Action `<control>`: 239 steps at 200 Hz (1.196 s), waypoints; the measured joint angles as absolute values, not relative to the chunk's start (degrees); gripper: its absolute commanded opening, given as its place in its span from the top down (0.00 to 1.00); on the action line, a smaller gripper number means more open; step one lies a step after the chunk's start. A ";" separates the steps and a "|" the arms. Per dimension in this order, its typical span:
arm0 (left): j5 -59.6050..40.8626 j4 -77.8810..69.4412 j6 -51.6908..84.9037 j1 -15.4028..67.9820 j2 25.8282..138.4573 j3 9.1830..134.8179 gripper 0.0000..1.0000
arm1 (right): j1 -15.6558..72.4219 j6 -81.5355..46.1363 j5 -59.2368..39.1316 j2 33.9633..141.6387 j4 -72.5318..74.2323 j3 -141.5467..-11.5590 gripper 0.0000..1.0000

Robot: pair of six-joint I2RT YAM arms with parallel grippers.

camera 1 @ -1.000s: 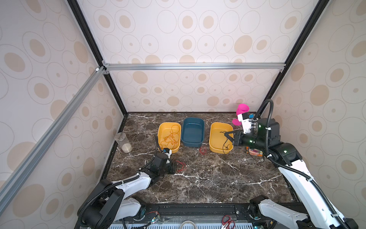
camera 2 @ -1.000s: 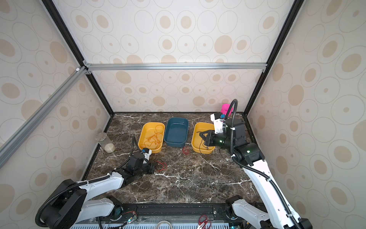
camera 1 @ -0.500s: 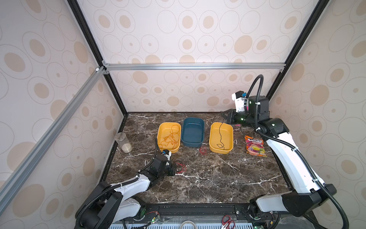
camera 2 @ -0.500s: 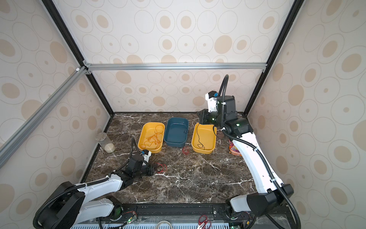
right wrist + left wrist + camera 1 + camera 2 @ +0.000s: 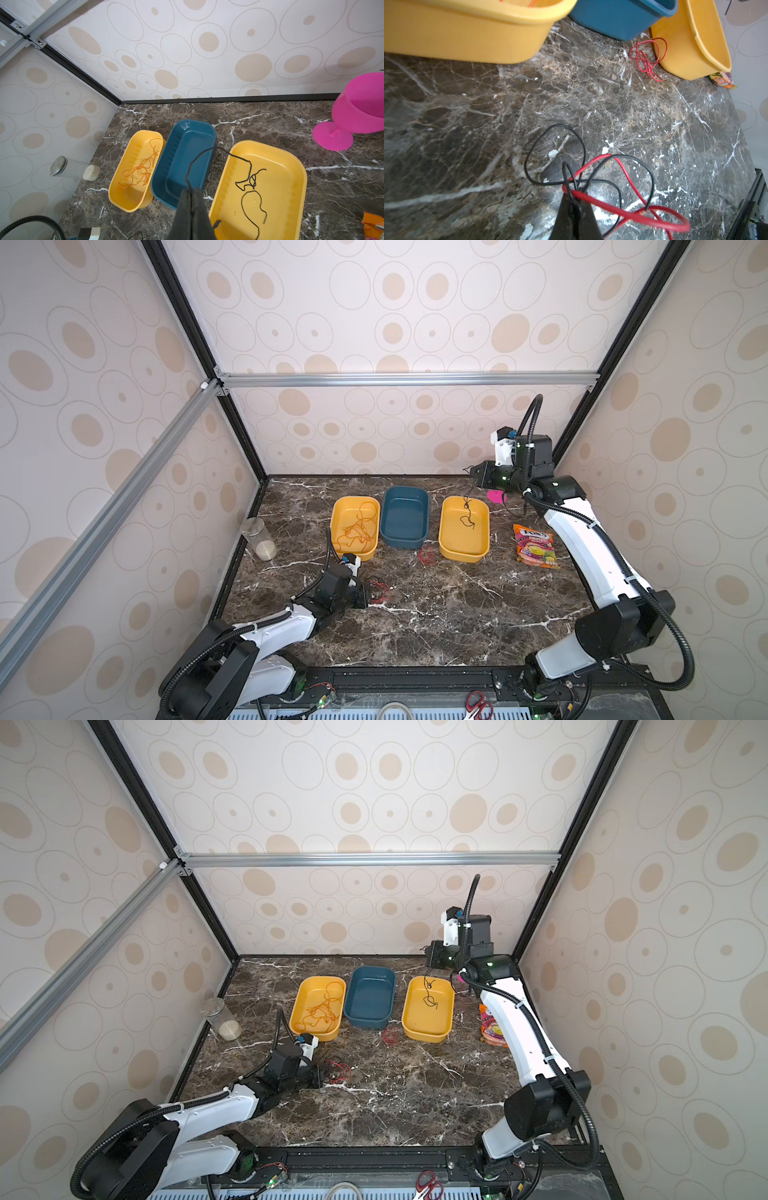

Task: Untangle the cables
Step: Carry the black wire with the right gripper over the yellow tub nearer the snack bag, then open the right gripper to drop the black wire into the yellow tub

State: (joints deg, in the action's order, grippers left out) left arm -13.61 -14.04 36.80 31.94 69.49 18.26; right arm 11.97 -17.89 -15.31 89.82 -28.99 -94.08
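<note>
**Operator:** What is found nearest the front edge?

**Technician:** Red-handled scissors (image 5: 478, 703) are seen on the front rail. Just beyond them, the left gripper (image 5: 573, 204) is held low over the marble table (image 5: 457, 614). Its jaws are pressed together on a red and black tangle (image 5: 602, 176). The loops of this tangle are spread on the table just ahead of the fingertips.

**Operator:** What is recorded in the middle zone?

**Technician:** A loose red cable (image 5: 427, 556) is coiled on the table, at the near ends of the blue tray (image 5: 405, 542) and the right yellow tray (image 5: 463, 556). It is gripped by nothing. Orange cables (image 5: 357, 531) are piled inside the left yellow tray (image 5: 344, 512). The three trays are set side by side, with the blue one in the centre. A glass jar (image 5: 259, 537) is placed by the left wall, and a snack packet (image 5: 534, 545) is laid to the right of the trays.

**Operator:** How is the far side arranged?

**Technician:** The right gripper (image 5: 191, 192) is raised near the back wall, above the far end of the right yellow tray. Its jaws are closed tight on a black cable (image 5: 249, 187). The cable is hung from the fingertips down into that tray, where its lower loops are seen. Whether those loops rest on the tray floor cannot be told. A pink cup (image 5: 353, 116) is located beside this gripper.
</note>
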 measured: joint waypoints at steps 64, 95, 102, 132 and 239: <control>-12.88 -14.06 38.20 32.38 69.84 18.26 0.94 | 11.22 -19.35 -18.20 96.33 -26.63 -86.56 1.00; -12.34 -14.06 38.68 32.80 69.84 18.26 0.94 | 11.22 -20.58 -14.55 96.33 -26.35 -82.85 1.00; -12.29 -14.06 38.81 32.91 69.84 18.26 0.94 | 11.20 -20.82 -13.04 96.33 -26.06 -81.71 1.00; -12.27 -14.06 39.07 33.67 69.84 18.37 0.93 | 11.14 -21.69 -8.27 97.21 -26.26 -77.56 1.00; -11.31 -13.69 39.20 34.96 71.09 21.34 0.62 | 11.16 -20.38 -4.40 99.13 -30.48 -74.41 0.54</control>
State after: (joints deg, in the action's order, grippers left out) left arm -11.31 -13.69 39.20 34.96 71.09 21.34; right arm 11.16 -20.38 -4.40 99.13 -30.48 -74.41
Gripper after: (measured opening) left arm 0.345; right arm 0.442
